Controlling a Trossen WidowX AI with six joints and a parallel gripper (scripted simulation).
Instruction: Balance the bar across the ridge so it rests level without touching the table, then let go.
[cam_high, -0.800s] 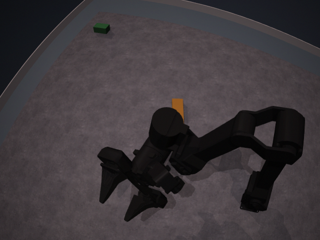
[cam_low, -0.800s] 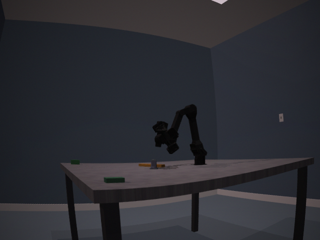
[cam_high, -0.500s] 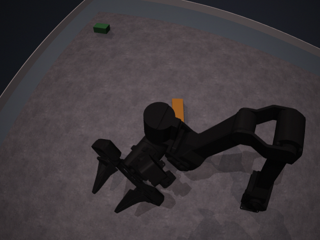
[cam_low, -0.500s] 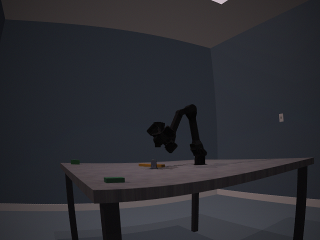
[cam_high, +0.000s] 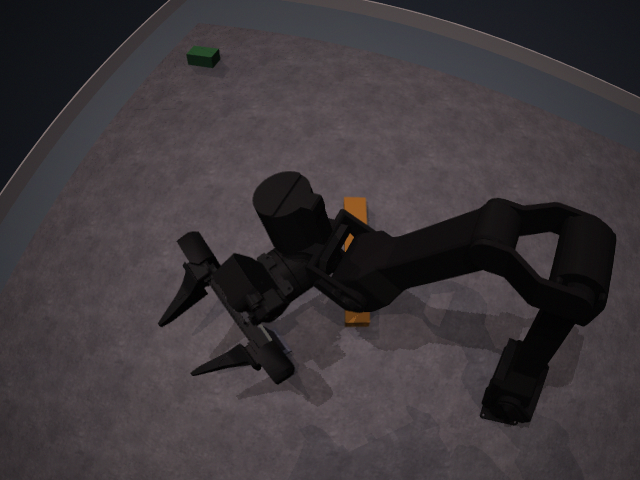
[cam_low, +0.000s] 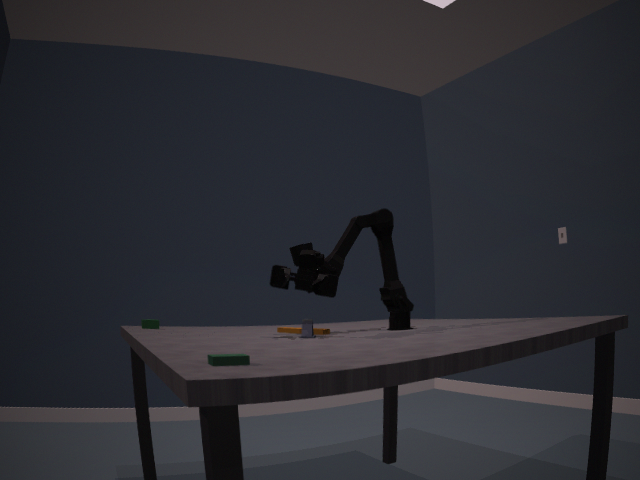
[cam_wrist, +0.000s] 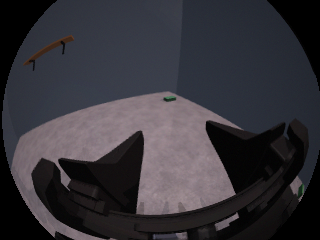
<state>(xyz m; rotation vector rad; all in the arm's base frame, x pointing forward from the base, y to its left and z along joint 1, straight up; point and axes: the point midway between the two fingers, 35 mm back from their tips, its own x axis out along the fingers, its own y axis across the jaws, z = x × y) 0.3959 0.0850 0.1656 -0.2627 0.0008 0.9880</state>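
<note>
The orange bar lies flat on the table, its middle hidden under the arm in the top view. The small grey-blue ridge stands on the table just in front of the bar in the exterior view. In the top view only a sliver of the ridge shows beside the gripper body. My gripper is open and empty, its fingers wide apart. It is held above the table, tilted outward, beyond the bar from the arm's base.
A green block lies near a far table corner. Another green block lies near the front corner in the exterior view. An orange shelf hangs on the wall in the wrist view.
</note>
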